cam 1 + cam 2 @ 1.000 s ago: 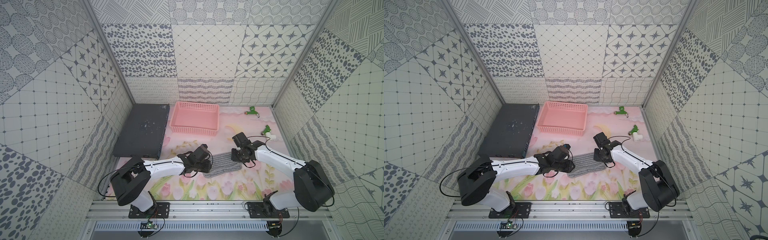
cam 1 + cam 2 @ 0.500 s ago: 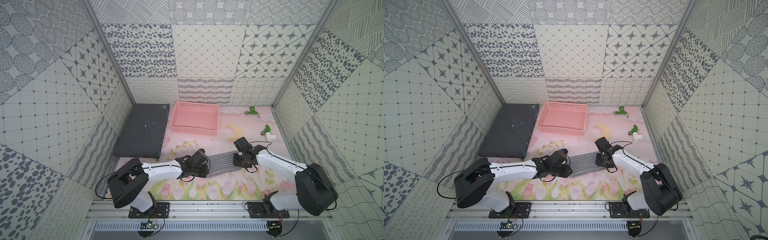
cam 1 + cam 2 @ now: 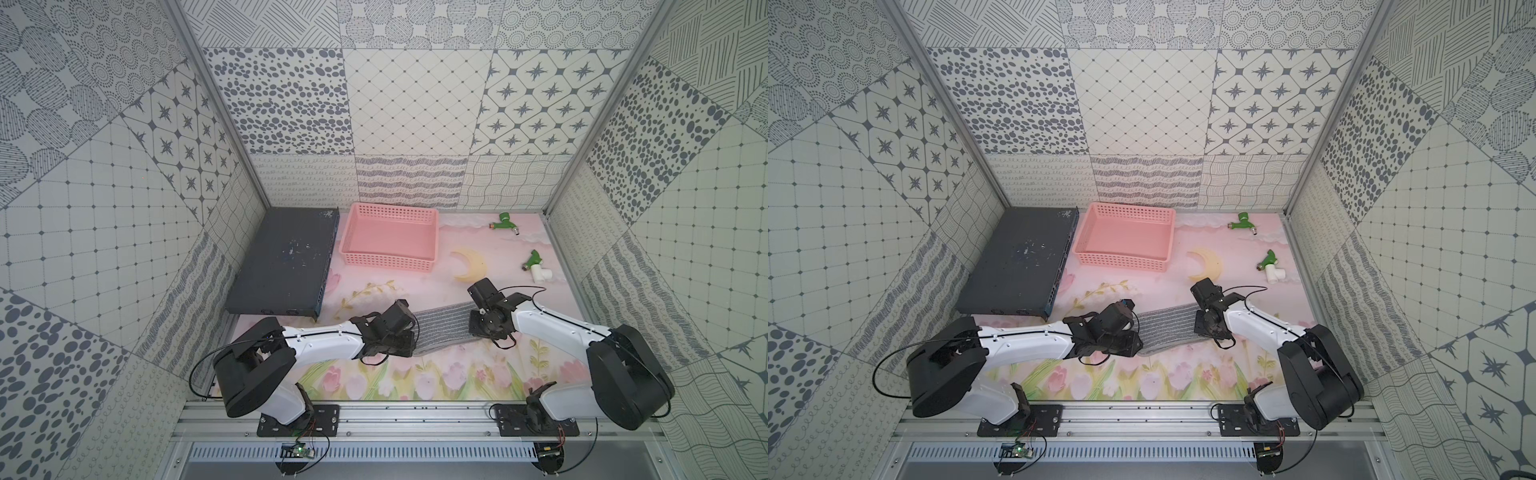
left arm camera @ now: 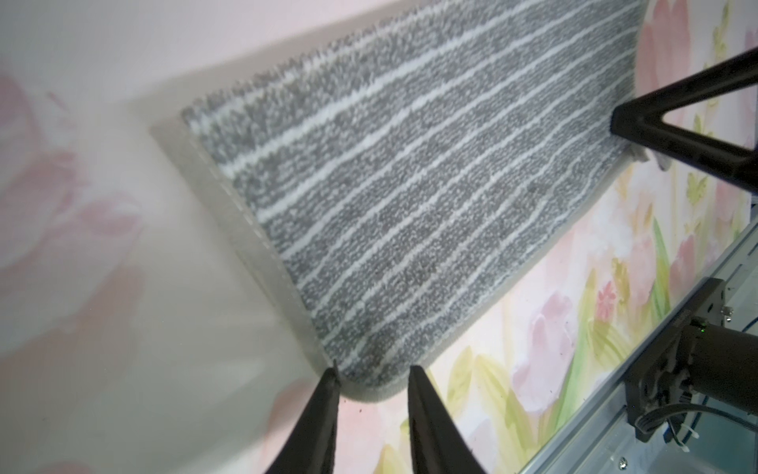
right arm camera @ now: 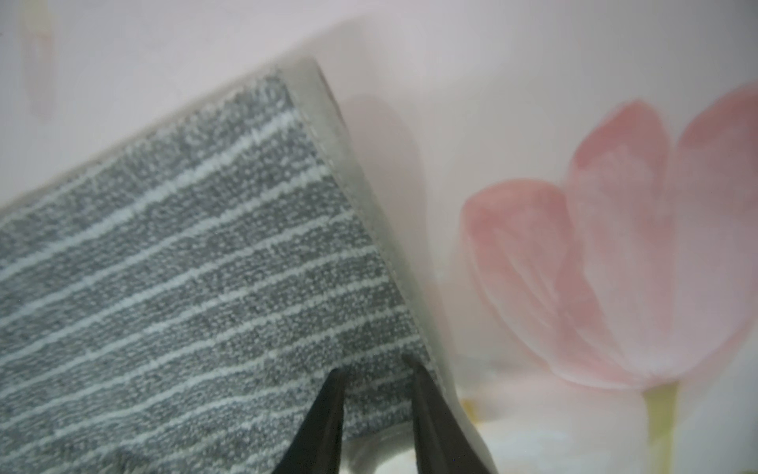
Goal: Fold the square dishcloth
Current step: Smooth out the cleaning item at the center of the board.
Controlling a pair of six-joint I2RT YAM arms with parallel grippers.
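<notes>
**Two pincers, one fold nearly down**

Both arms have slid toward the front rail over the last second, dragging the top layer along. A second back the square dishcloth [image 3: 442, 328] was a lumpier patch, with the right arm hanging further back. Now, in both top views, it's a flat striped strip mid-bench [image 3: 457, 374], strung between the two arms and well apart from the pink basket [image 3: 390, 262].

Left pincer [image 4: 371, 369] is part open at the rounded hemmed corner. Right pincer [image 5: 379, 369] is part open over the cloth just inside the hem at the opposite end. The far long edge in the left wrist view is fuzzy pile with no hem, so I'd call that the crease.

My read: the first half-fold is basically done. What's left is backing away without tugging the layers out of line, and maybe a second fold.
</notes>
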